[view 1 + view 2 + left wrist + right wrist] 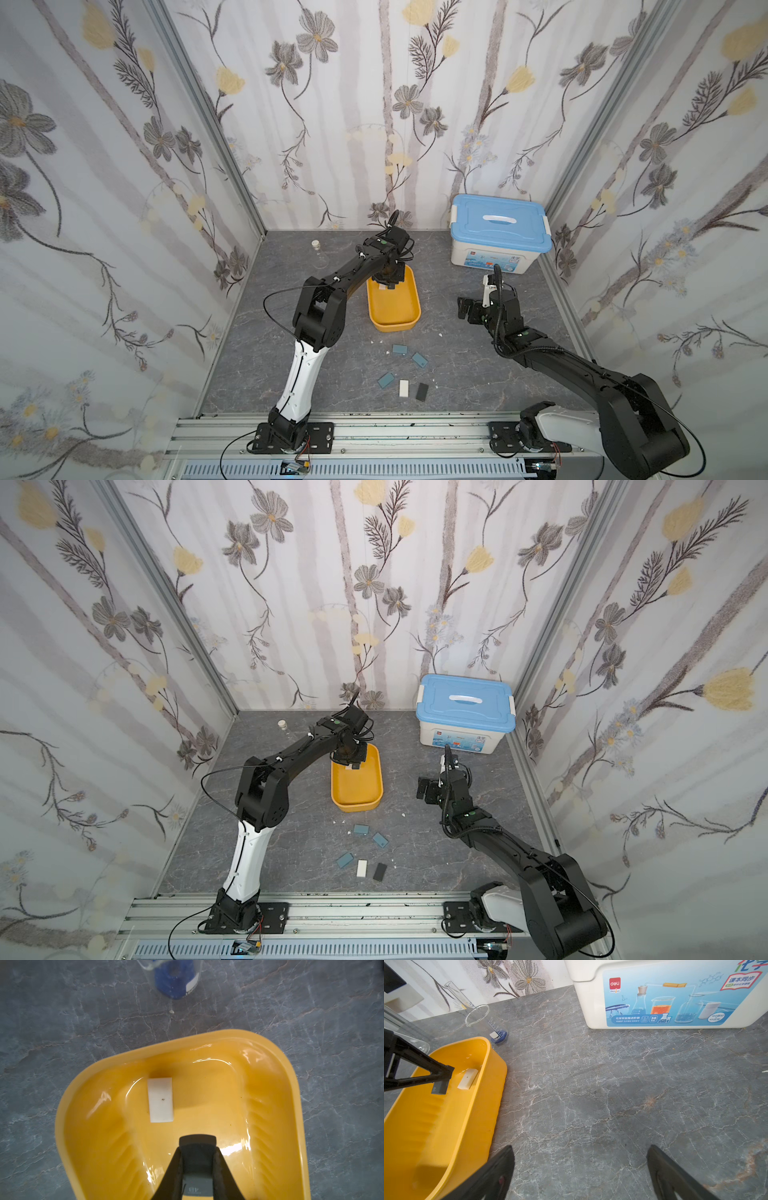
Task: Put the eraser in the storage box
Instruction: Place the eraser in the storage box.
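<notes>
Over the grey desk (457, 374), the left hand (197, 1148) clenches a dark eraser (439, 1087) above the storage box (395, 325), so letting go seems next; the right hand (580, 1151) gapes idle.

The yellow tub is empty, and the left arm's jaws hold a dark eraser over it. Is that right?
Not empty: the left wrist view shows a white eraser lying inside the yellow tub. Otherwise right: the left gripper, jaws shut, holds a dark eraser over it.

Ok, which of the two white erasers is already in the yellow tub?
The white eraser lying flat on the storage box floor. The other white one lies on the table beside a black eraser.
</notes>
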Robot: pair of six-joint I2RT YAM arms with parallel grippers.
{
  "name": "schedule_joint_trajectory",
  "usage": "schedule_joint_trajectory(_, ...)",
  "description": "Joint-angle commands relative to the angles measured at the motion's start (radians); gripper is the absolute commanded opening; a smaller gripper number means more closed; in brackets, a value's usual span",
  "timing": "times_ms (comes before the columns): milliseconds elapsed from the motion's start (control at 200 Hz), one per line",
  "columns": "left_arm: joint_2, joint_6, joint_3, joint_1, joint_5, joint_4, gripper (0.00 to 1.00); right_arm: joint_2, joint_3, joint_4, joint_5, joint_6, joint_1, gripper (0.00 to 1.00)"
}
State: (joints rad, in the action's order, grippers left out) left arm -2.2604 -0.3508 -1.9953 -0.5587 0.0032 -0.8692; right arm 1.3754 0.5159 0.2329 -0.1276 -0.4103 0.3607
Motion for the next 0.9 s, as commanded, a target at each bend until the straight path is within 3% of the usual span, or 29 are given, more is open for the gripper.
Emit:
schedule_joint_trajectory(0,-0.016,0.001,-0.01,0.006,0.006,-0.001,0.23,0.004,-0.002,0.046,-0.009,0.001,-0.001,1.0)
schedule_joint_trajectory(899,-0.203,-0.013,-0.195,0.024,0.018,-0.02,0.24,0.025,-0.013,0.053,-0.005,-0.013,-0.002,1.0)
